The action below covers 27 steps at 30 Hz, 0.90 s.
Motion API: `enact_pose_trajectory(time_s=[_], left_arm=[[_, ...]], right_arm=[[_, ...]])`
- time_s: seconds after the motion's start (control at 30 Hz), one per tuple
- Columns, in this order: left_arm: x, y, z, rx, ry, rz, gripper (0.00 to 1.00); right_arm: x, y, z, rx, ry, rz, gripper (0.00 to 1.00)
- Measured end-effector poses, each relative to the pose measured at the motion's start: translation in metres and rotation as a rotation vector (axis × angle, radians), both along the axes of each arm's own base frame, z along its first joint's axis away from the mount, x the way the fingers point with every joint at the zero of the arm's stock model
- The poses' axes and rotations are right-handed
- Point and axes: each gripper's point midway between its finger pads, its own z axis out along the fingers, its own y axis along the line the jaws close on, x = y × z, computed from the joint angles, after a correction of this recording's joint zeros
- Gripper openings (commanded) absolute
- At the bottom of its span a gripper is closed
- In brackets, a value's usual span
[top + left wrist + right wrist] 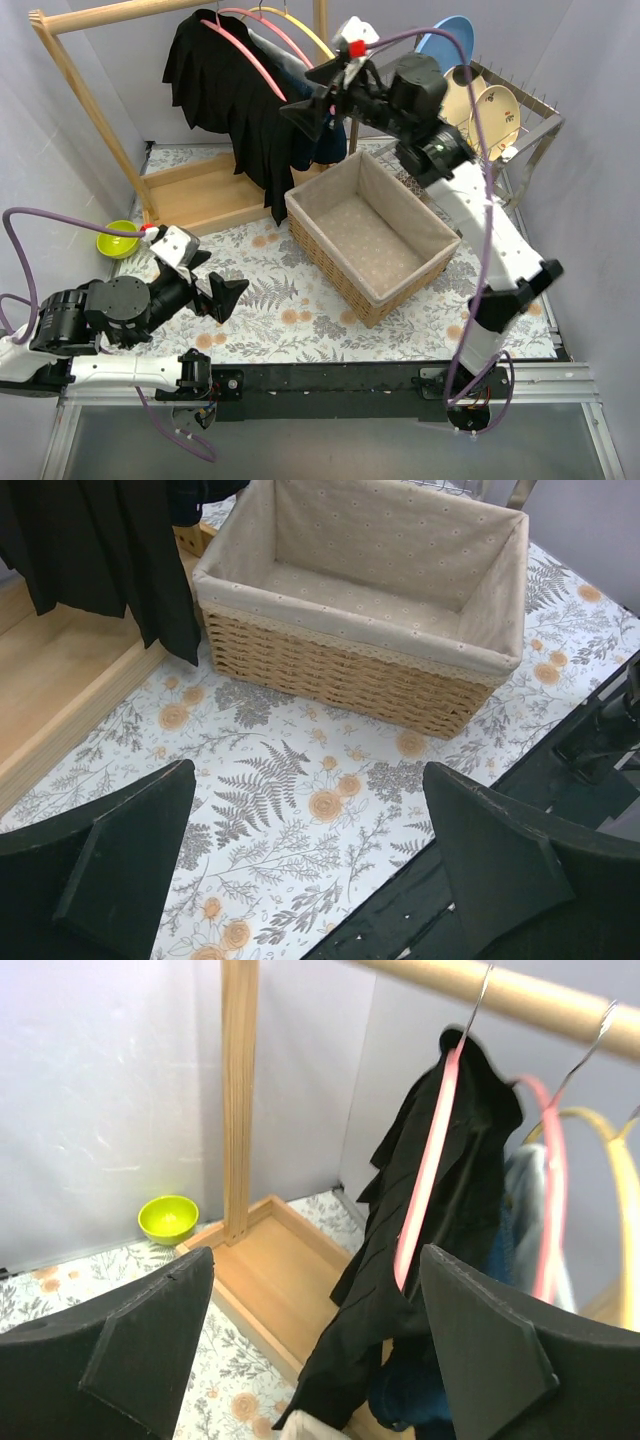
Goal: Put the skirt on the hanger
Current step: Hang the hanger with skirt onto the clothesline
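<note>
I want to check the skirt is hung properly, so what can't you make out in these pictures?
- Top view: how the black skirt attaches to the pink hanger; its own folds cover that.
- Right wrist view: the blue garment, cut off by the bottom edge.
- Top view: plates, partly behind the right arm.

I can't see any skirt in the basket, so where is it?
In the overhead view the black skirt hangs on a pink hanger on the wooden rack at the back left, behind the wicker basket, beside the right gripper.
</note>
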Motion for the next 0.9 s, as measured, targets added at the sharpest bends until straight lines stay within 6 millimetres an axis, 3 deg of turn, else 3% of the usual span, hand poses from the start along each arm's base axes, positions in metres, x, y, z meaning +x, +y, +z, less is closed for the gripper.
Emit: enact_pose_trajectory(time_s=[0.2, 0.33, 0.57, 0.7, 0.8, 0.9], left_arm=[[0.000, -0.006, 0.010, -0.020, 0.011, 0.006, 0.98], [0.002, -0.001, 0.021, -0.051, 0.003, 0.024, 0.98], [0.012, 0.013, 0.035, -0.113, -0.024, 0.107, 0.98], [0.018, 0.015, 0.044, -0.136, -0.054, 0.144, 0.98], [0.020, 0.012, 0.047, -0.132, -0.075, 0.157, 0.98], [0.023, 0.005, 0.049, -0.119, -0.096, 0.167, 0.98]], right_arm=[[-0.057, -0.063, 0.020, -0.020, -0.074, -0.058, 0.98], [-0.083, -0.113, 0.006, -0.049, -0.089, -0.179, 0.98], [-0.110, -0.193, -0.021, -0.074, -0.075, -0.423, 0.98], [-0.116, -0.251, -0.031, -0.031, -0.058, -0.623, 0.98], [-0.125, -0.279, -0.038, -0.001, -0.053, -0.718, 0.98], [-0.127, -0.294, -0.046, 0.012, -0.041, -0.781, 0.98]])
